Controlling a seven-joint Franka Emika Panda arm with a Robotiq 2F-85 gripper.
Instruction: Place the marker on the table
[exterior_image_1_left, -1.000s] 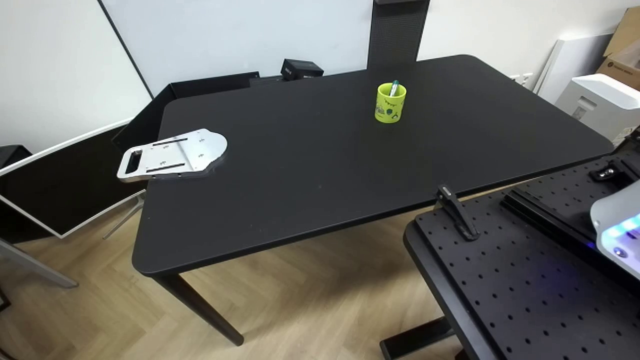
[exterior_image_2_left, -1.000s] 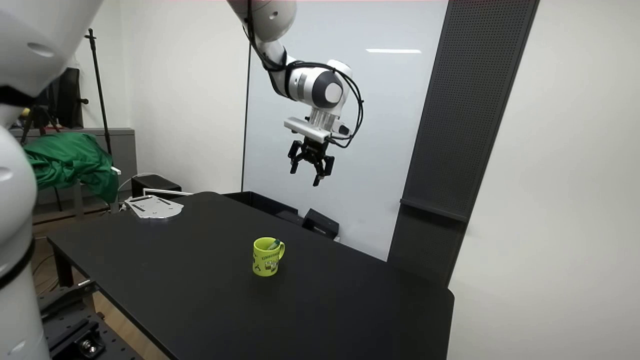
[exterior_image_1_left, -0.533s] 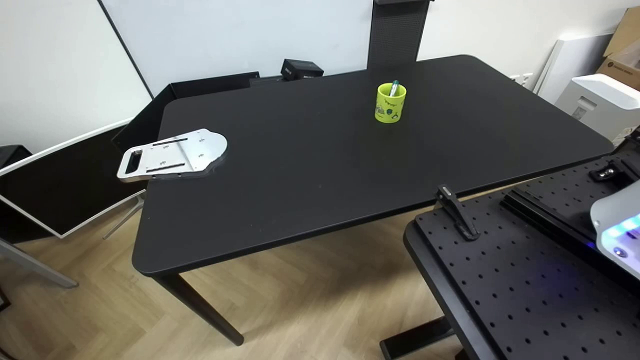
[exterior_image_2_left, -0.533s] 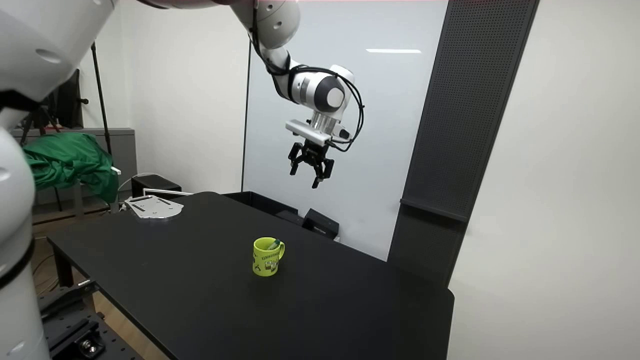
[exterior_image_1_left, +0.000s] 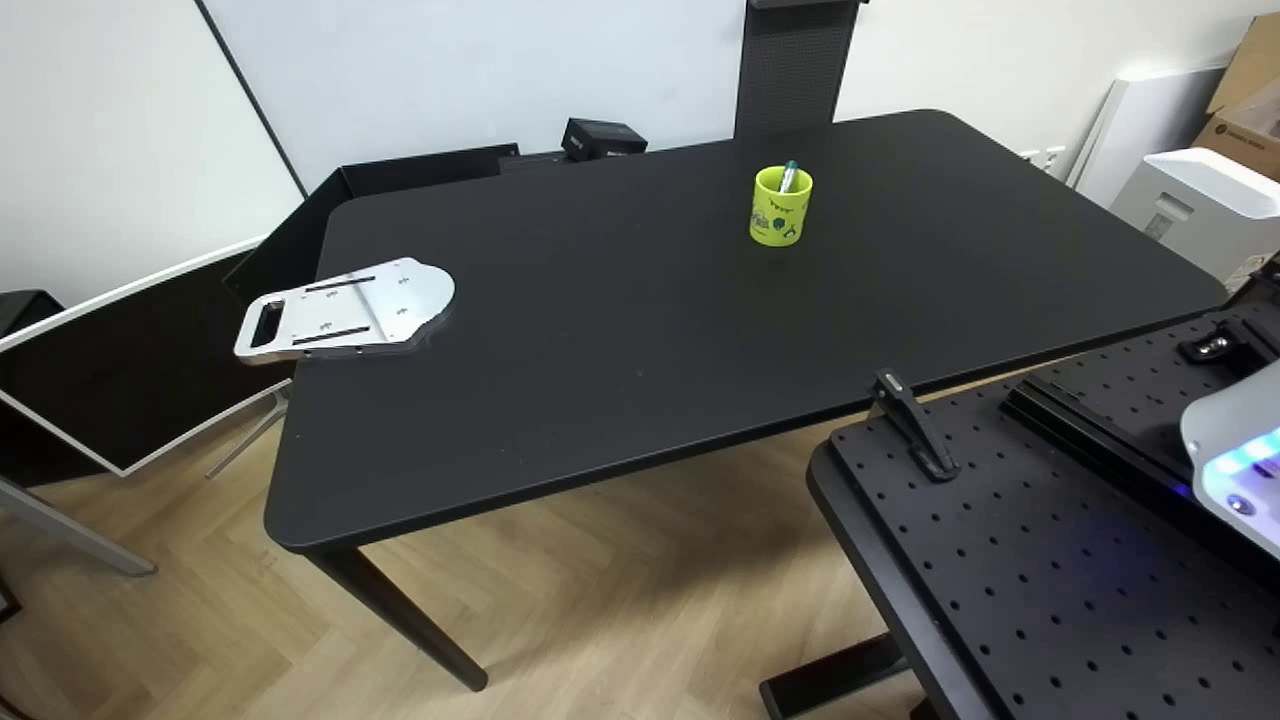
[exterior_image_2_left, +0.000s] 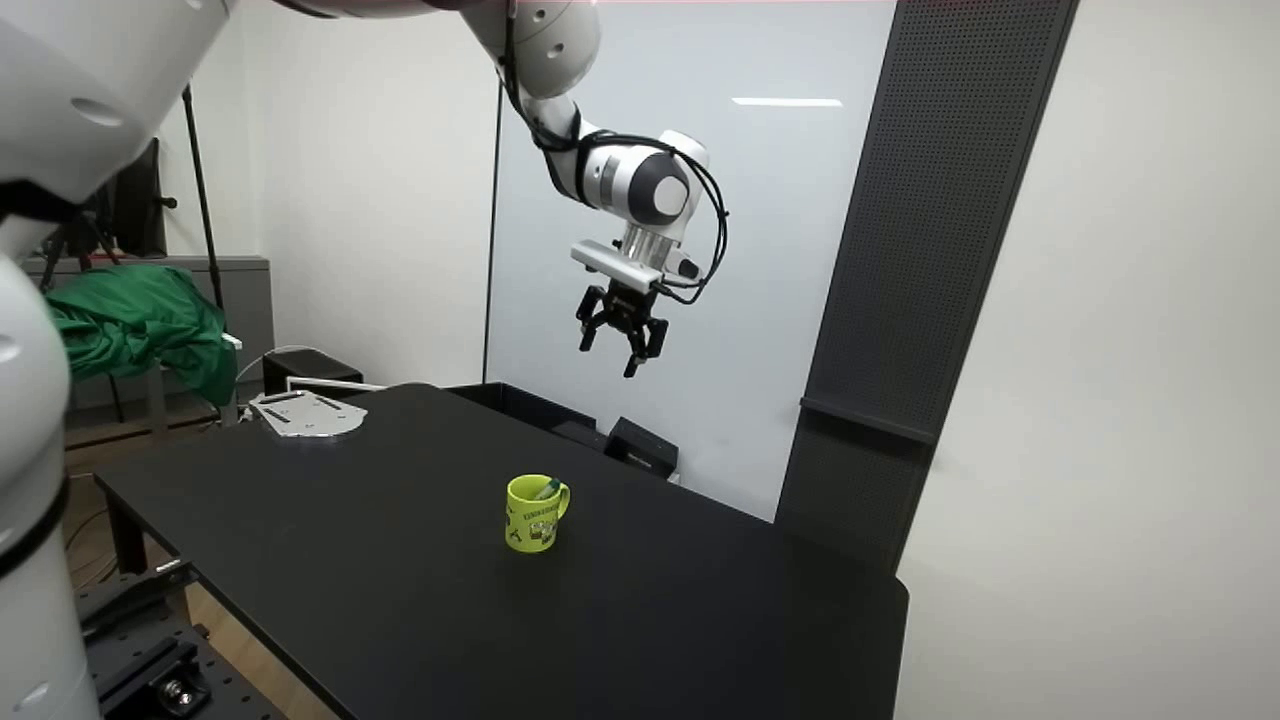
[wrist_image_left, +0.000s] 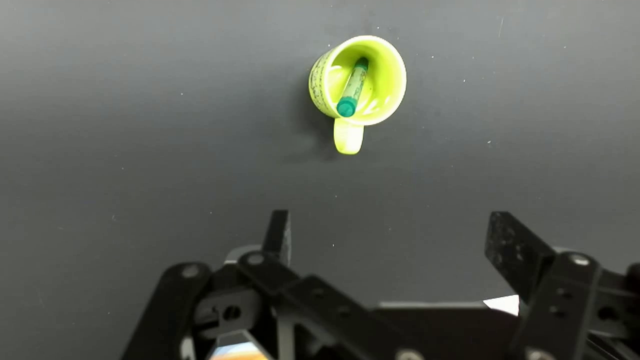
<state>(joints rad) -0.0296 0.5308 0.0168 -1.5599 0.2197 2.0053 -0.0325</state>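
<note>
The marker (wrist_image_left: 353, 89), a short stick with a teal cap, leans inside the lime-green cup (wrist_image_left: 395, 82), its capped end near the rim above the handle. In both exterior views its top shows at the cup's mouth (exterior_image_1_left: 788, 177) (exterior_image_2_left: 547, 489). The cup stands upright on the black table (exterior_image_1_left: 600, 320); the table also fills the wrist view (wrist_image_left: 150, 130). My gripper (exterior_image_2_left: 608, 354) hangs well above the table, fingers down, apart from the cup. In the wrist view the gripper (wrist_image_left: 390, 235) is open with nothing between its fingers.
A silver plate with a handle slot (exterior_image_1_left: 350, 308) lies over the table's edge, and also shows in an exterior view (exterior_image_2_left: 308, 414). A black perforated board (exterior_image_1_left: 1080, 560) with clamps adjoins the table. A whiteboard (exterior_image_2_left: 740, 250) and a black box (exterior_image_2_left: 641, 448) stand behind.
My arm and gripper have moved slightly down since one second ago. Nothing visibly differs over the last half second. The cup and marker have not moved.
</note>
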